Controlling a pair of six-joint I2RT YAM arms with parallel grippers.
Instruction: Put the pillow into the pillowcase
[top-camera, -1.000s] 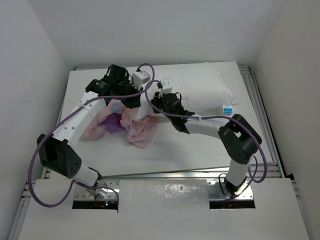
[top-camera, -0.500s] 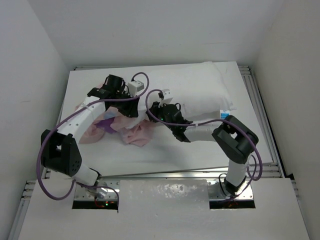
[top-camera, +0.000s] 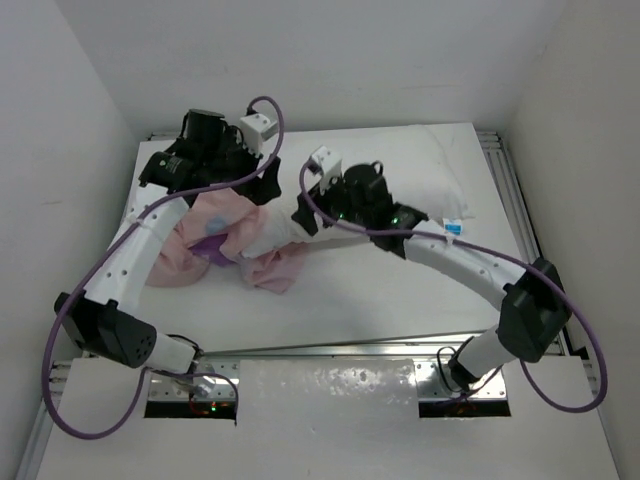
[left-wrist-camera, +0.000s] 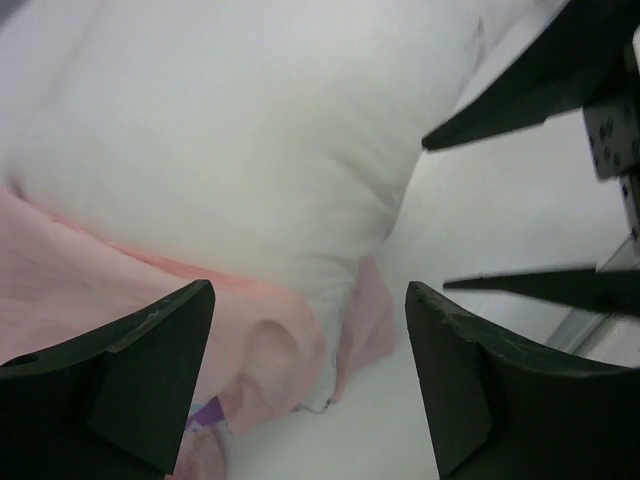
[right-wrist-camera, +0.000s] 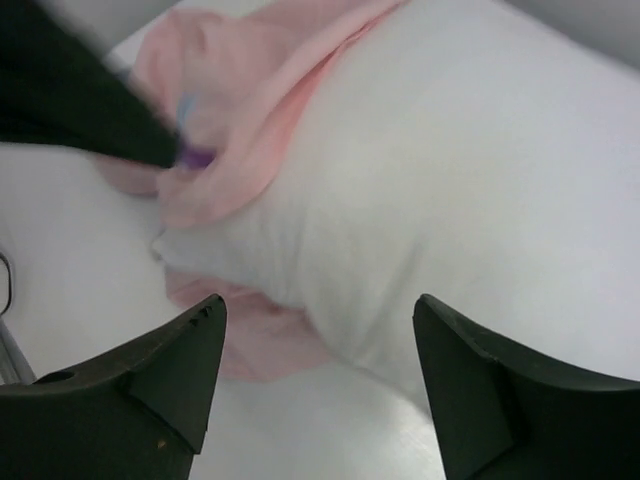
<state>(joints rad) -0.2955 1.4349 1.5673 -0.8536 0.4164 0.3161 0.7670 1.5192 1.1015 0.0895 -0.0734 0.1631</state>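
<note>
Hanging with its jaws spread and nothing between them, the left claw (left-wrist-camera: 307, 295) sits above the end of the pillow (left-wrist-camera: 250, 130) that pokes into the pillowcase (left-wrist-camera: 90, 290). The right claw (right-wrist-camera: 320, 300) hovers just beside it over the same end, likewise spread and empty.

The pillow lies flat on the counter (top-camera: 350, 300), its long axis running from this covered end out to the corner with the blue-and-white tag (top-camera: 455, 222). Only that first end is inside. The pink hem crosses the pillow close to the end, and by far the greater part of the pillow lies bare toward the tag. The bulk of the pillowcase is bunched beyond the covered end, away from the tag, with purple showing in its folds.

So the hem lies by the left claw, toward the pillow's far edge, and the right is over the bare pillow. I judge the coming move to be a hold on the hem with the left claw and on the bare pillow with the right, then a pull of the hem along the long axis toward the tag. Neither arm is clearly nearer.
</note>
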